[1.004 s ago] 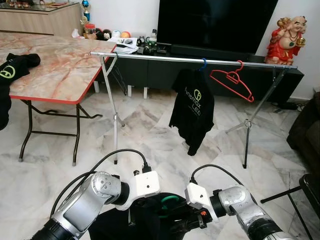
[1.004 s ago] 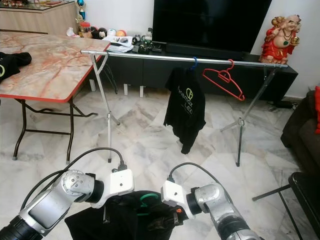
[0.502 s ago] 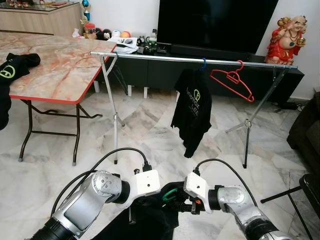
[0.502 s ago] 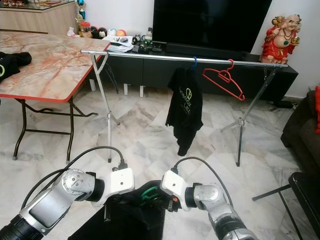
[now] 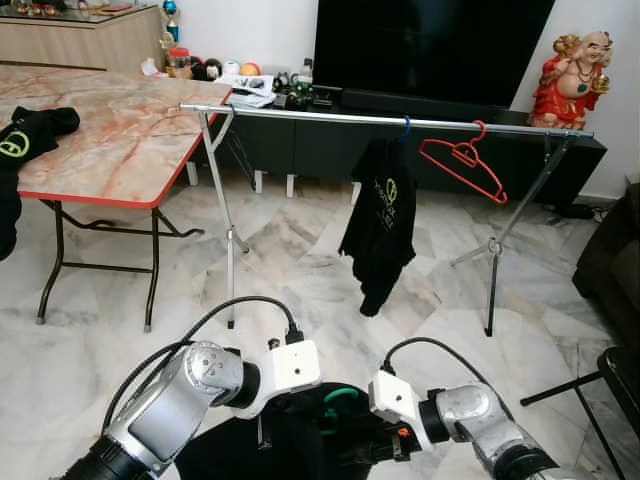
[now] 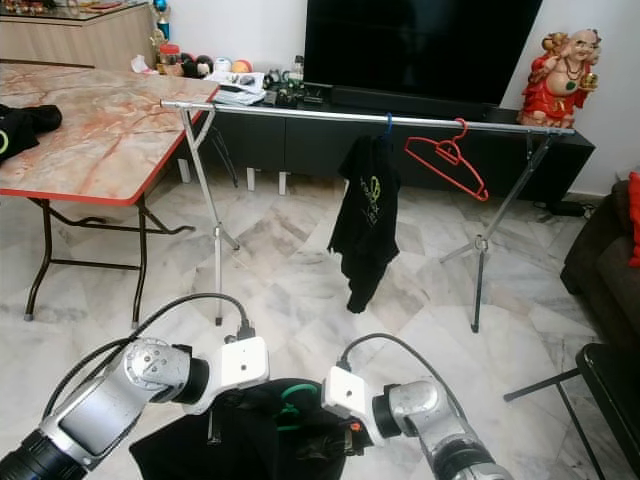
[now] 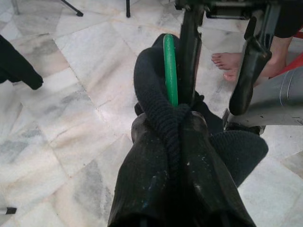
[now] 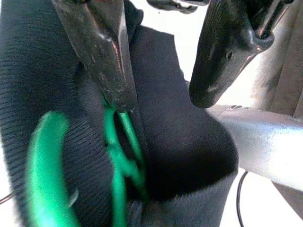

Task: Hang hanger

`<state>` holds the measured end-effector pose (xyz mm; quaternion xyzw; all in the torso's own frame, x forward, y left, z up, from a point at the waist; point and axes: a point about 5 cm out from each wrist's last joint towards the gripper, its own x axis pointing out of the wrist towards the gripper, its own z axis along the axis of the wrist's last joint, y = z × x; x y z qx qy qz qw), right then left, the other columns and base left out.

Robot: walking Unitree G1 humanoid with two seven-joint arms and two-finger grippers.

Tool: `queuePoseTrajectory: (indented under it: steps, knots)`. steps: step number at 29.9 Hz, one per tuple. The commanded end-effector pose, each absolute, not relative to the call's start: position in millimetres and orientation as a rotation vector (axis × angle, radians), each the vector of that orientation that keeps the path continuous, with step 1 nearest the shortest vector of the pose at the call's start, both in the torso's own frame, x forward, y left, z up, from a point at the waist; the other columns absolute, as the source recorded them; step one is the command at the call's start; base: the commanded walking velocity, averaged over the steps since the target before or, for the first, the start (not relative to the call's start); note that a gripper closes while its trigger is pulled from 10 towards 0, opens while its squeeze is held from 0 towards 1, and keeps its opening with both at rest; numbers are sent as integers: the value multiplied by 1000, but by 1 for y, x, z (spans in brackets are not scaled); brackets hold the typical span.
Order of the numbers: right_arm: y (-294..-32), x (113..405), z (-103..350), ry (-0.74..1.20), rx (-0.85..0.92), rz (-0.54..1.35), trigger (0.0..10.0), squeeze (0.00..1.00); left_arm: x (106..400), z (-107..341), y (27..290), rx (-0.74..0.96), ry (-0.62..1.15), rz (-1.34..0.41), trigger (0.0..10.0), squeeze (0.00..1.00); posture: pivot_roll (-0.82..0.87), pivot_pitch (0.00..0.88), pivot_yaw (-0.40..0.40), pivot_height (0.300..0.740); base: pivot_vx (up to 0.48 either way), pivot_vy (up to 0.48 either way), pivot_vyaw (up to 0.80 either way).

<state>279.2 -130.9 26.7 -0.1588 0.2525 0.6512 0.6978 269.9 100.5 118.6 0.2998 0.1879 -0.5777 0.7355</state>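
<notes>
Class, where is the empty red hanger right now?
In the left eye view, the red hanger hangs tilted on the rail toward its right end, just right of the hung black shirt.

Left hand (image 7: pixel 177 142) pinches black garment (image 7: pixel 156 90), green hanger (image 7: pixel 169 66).

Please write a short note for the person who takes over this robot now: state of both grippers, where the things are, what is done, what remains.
Left gripper: shut on the black shirt's collar, low in front of the robot, with the green hanger inside the collar.
Right gripper: open, fingers at the collar beside the hanger hook, holding nothing.
Clothes rail: ahead across the floor, already carrying one hung black shirt and an empty red hanger.
Done: hanger is inside the held shirt.
Left: get a grip on the hook, walk to the rail, hang it on a free stretch, probably left of the hung shirt.
</notes>
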Motion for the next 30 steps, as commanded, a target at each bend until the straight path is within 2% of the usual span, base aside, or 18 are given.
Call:
queuePoseTrajectory:
  steps: [1, 2, 6, 10, 12, 20, 30]
  knots:
    - [-131, 278, 23, 567, -367, 1421, 10000, 0, 272, 123, 98, 674, 397, -1273, 10000, 0, 157, 0, -109, 740, 0, 0, 0]
    - [-130, 281, 22, 543, -386, 1351, 10000, 0, 272, 123, 98, 673, 396, -1272, 10000, 0, 159, 0, -110, 740, 0, 0, 0]
    - [-130, 285, 22, 527, -401, 1279, 10000, 0, 272, 123, 97, 672, 395, -1272, 10000, 0, 159, 0, -112, 740, 0, 0, 0]
    - [-139, 297, 23, 509, -478, 1090, 10000, 0, 272, 123, 98, 669, 394, -1268, 10000, 0, 160, 0, -112, 740, 0, 0, 0]
    - [-142, 297, 22, 516, -489, 1074, 10000, 0, 272, 123, 98, 668, 394, -1267, 10000, 0, 160, 0, -112, 740, 0, 0, 0]
    - [-165, 292, 27, 526, -420, 1125, 10000, 0, 272, 122, 99, 655, 399, -1270, 10000, 0, 149, 0, -107, 740, 0, 0, 0]
    - [-188, 301, 68, 488, -401, 1353, 10000, 0, 276, 116, 108, 686, 439, -1253, 10000, 0, 135, 0, -100, 740, 0, 0, 0]
